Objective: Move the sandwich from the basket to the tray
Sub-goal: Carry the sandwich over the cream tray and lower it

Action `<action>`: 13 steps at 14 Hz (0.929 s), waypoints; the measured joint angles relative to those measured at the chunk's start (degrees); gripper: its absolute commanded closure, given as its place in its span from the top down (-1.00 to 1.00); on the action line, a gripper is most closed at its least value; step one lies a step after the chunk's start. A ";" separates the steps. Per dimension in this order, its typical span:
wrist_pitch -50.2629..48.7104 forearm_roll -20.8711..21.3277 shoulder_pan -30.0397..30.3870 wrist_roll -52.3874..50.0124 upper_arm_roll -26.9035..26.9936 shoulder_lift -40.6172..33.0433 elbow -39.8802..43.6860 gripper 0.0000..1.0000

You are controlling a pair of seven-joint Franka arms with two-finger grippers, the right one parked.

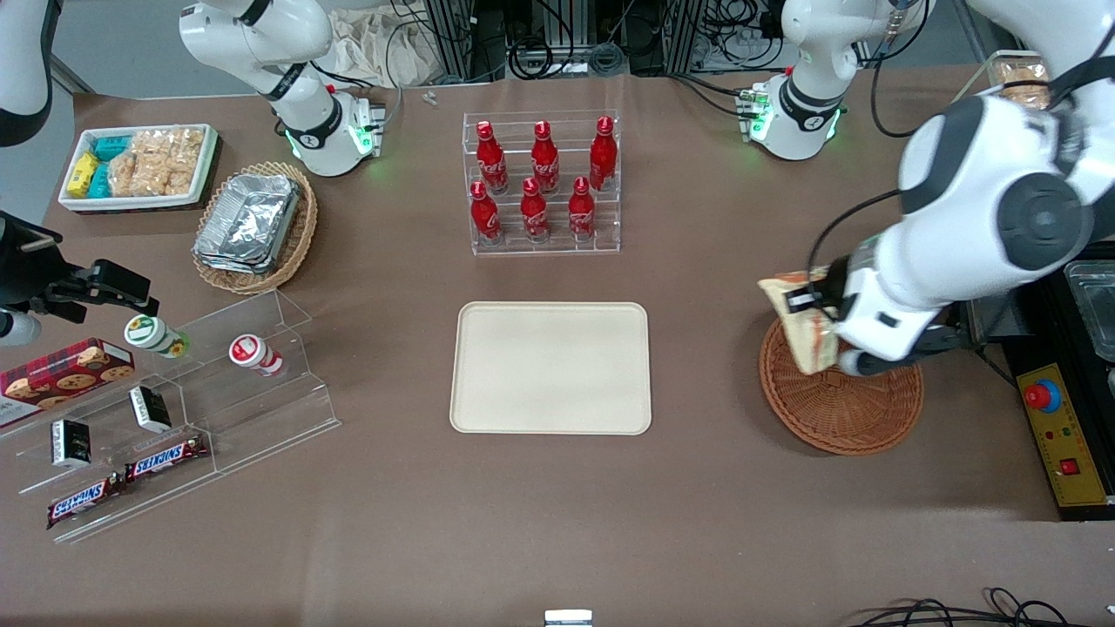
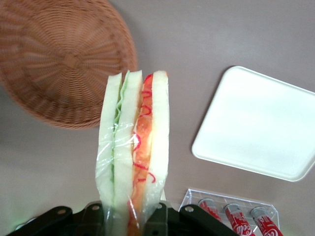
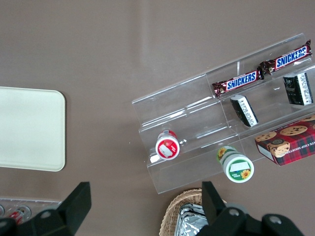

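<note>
The end effector pinches the sandwich by one end of its clear wrapper, its fingers pressed against the bread on either side. The sandwich hangs lifted above the rim of the basket, clear of the wicker. The tray lies flat on the brown surface, well apart from the basket toward the parked arm's end, with a rack of red bottles farther from the front camera.

Robot lab: brown tabletop staged with snack props, cable bundles along the edge, emergency-stop box beside it.
</note>
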 measured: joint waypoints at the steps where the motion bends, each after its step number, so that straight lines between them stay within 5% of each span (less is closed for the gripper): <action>1: 3.38 -0.03 -0.15 0.00 -1.59 0.48 -2.23 -1.00; 5: 15.31 0.33 -5.13 -0.01 -3.54 4.09 -10.15 -1.00; 13: 27.05 12.38 -11.61 -7.02 -3.52 16.48 -9.86 -1.00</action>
